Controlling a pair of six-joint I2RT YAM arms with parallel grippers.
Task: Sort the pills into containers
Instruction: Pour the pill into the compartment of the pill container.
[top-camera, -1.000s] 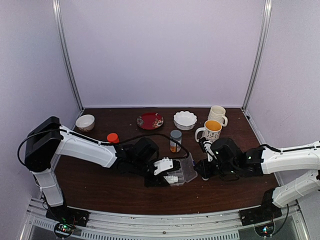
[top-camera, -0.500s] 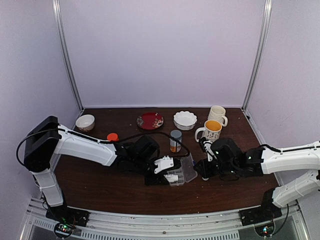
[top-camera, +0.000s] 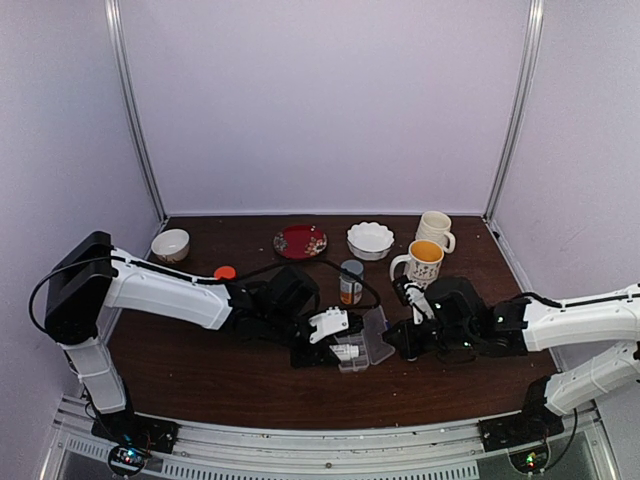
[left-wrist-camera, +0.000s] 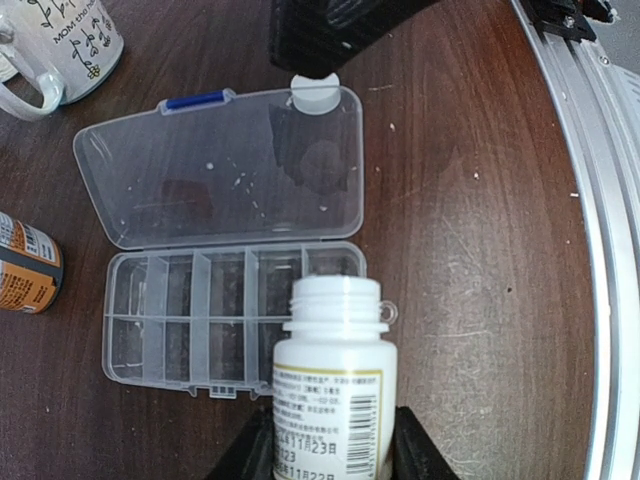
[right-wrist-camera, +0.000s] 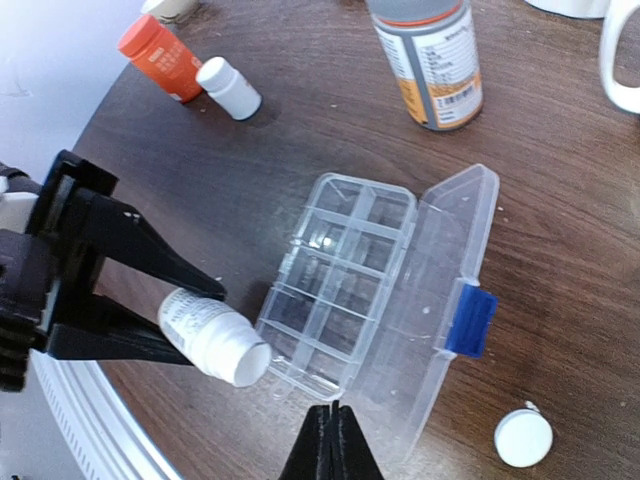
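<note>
The containers are the compartments of a clear organizer box (left-wrist-camera: 200, 320) (right-wrist-camera: 340, 290) (top-camera: 365, 345), whose lid (left-wrist-camera: 220, 165) lies flat open; they look empty. No pills show in any view. My left gripper (left-wrist-camera: 333, 452) (top-camera: 335, 338) is shut on an uncapped white bottle (left-wrist-camera: 335, 380) (right-wrist-camera: 215, 335). The bottle is tilted, its open mouth at the box's end compartment. My right gripper (right-wrist-camera: 330, 425) (top-camera: 400, 345) is shut with nothing visible between its fingers. Its tips are in the air by the lid's outer edge.
A white cap (right-wrist-camera: 523, 437) (left-wrist-camera: 315, 92) lies by the lid. A grey-capped orange bottle (right-wrist-camera: 430, 60), an orange-capped bottle (right-wrist-camera: 160, 55) and a small white bottle (right-wrist-camera: 230, 88) stand behind. Two mugs (top-camera: 425, 262), a white bowl (top-camera: 370, 240), a red plate (top-camera: 300, 241) and a small bowl (top-camera: 170, 244) sit farther back.
My right gripper's jaws have closed beside the box. The left gripper keeps the white bottle in nearly the same place.
</note>
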